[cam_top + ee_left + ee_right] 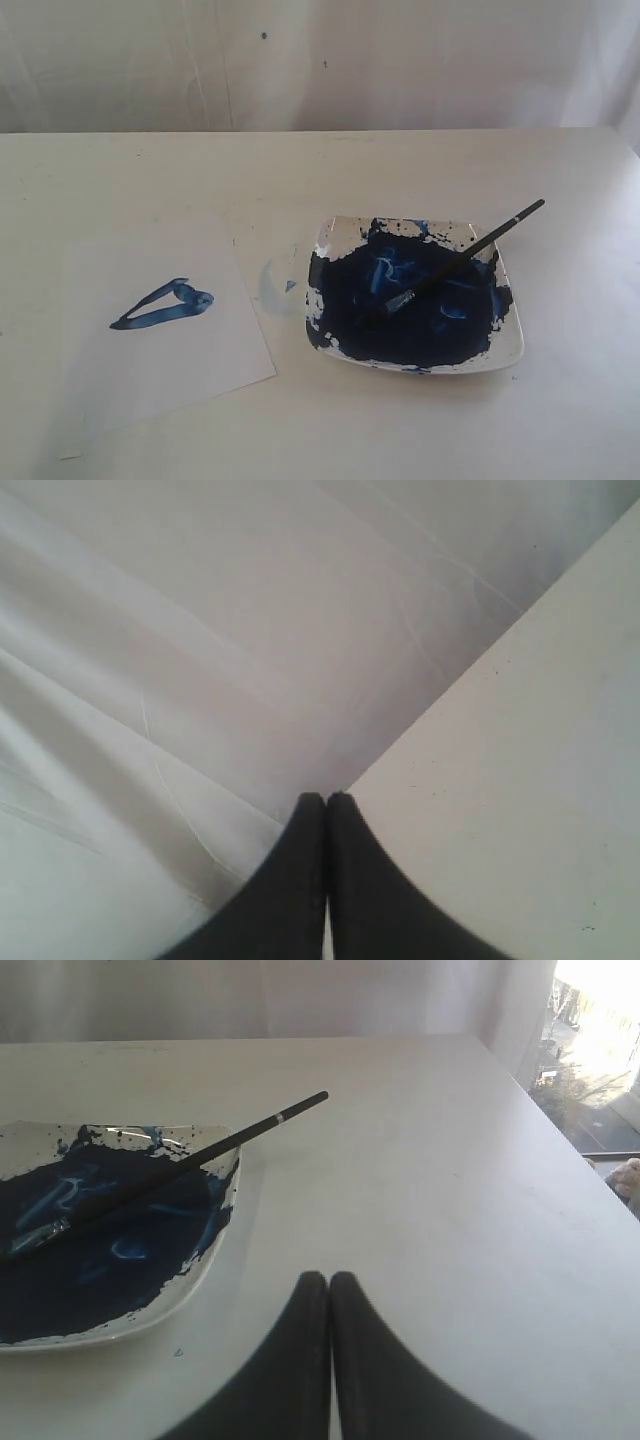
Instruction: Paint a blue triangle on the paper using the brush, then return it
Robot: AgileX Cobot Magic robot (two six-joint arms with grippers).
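Note:
The blue triangle is painted on the white paper, which lies at the left of the table. The black-handled brush rests across the white square plate of dark blue paint, bristles in the paint and handle sticking out over the far right rim. In the right wrist view the brush lies on the plate, and my right gripper is shut and empty beside the plate. My left gripper is shut and empty over the table's edge. Neither gripper shows in the exterior view.
A pale blue smudge marks the table between paper and plate. A white curtain hangs behind the table. A bright window lies past the table's far corner in the right wrist view.

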